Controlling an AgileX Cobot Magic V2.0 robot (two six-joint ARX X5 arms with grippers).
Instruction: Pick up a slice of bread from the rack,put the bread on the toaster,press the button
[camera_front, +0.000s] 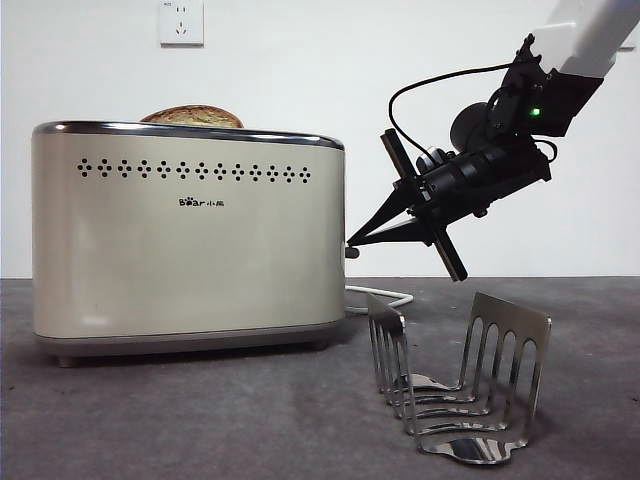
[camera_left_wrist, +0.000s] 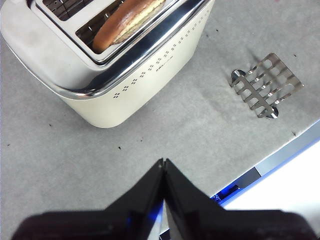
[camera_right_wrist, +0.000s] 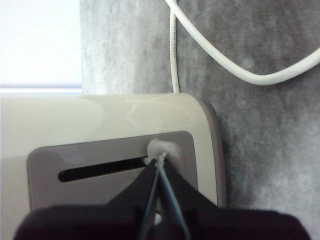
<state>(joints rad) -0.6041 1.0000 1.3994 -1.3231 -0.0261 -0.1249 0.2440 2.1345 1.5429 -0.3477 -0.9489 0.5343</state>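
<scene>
Right at the tip of the right gripper (camera_right_wrist: 160, 159), whose two black jaws are pressed together into a narrow point, sits the button (camera_right_wrist: 163, 148), a small pale rounded knob at the lower end of a dark slot in the grey panel on the toaster's (camera_front: 180, 240) narrow side. From the front, that gripper (camera_front: 352, 241) slants down from the upper right and meets the button (camera_front: 351, 253) beside the cream, smooth-sided body. Beyond the tip, a white cord (camera_right_wrist: 240, 65) curls over the grey textured table (camera_front: 200, 420). Well ahead of the left gripper (camera_left_wrist: 163, 163), jaws likewise closed and holding nothing, the slice of bread (camera_left_wrist: 127, 20) stands in the chrome-rimmed slot, brown crust showing. Off to one side of that tip lies the rack (camera_left_wrist: 266, 85), shiny slotted steel, empty.
</scene>
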